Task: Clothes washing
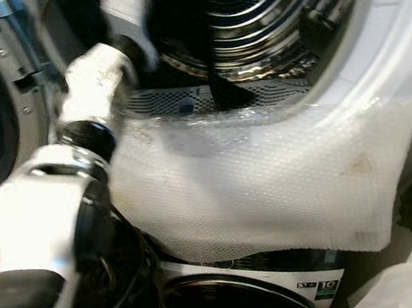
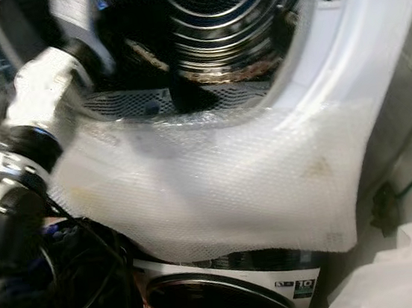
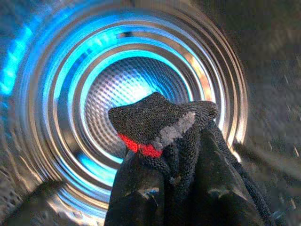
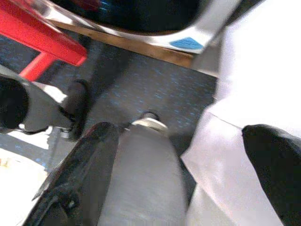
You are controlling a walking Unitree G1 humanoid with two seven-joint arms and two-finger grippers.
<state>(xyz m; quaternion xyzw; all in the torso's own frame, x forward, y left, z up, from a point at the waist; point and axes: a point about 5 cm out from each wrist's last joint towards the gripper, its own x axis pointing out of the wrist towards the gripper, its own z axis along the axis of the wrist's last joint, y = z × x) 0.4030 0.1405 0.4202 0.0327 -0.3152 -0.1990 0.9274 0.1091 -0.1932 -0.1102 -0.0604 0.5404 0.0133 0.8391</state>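
Left pincer (image 3: 181, 188): inside the machine's drum opening, fingers (image 3: 138, 193) clamped on a dark sock (image 3: 157, 125); arm reaches up and in from lower left of the eye views.
Sock: dark knit w/ grey band and red patch, bunched betw. the two black fingers, its top end poking past the tips; in the wrist view it sits in front of the drum's back wall, off the metal.
Drum (image 1: 264, 11): shiny ribbed steel w/ perforated back, lit blue; a dark strip of cloth (image 1: 225, 91) hangs from the arm's end down over the lower lip of the opening.
Door opening: white round frame (image 1: 374, 51), perforated grey panel along the bottom edge, just below the drum rim.
Bubble wrap (image 1: 270, 184): white sheet draped over the front below the opening, a brownish stain near its right side.
Lower machine (image 1: 261, 297): second unit underneath, dark round door, small label w/ "10" at its upper right.
Basket (image 2: 72, 290): dark, round, at lower left beside the lower unit, dark items inside.
Right pincer (image 4: 188, 179): hangs low over dark floor (image 4: 155, 89), fingers well apart, nothing betw. them; white fabric (image 4: 254, 70) beside it, a red frame (image 4: 37, 42) near.
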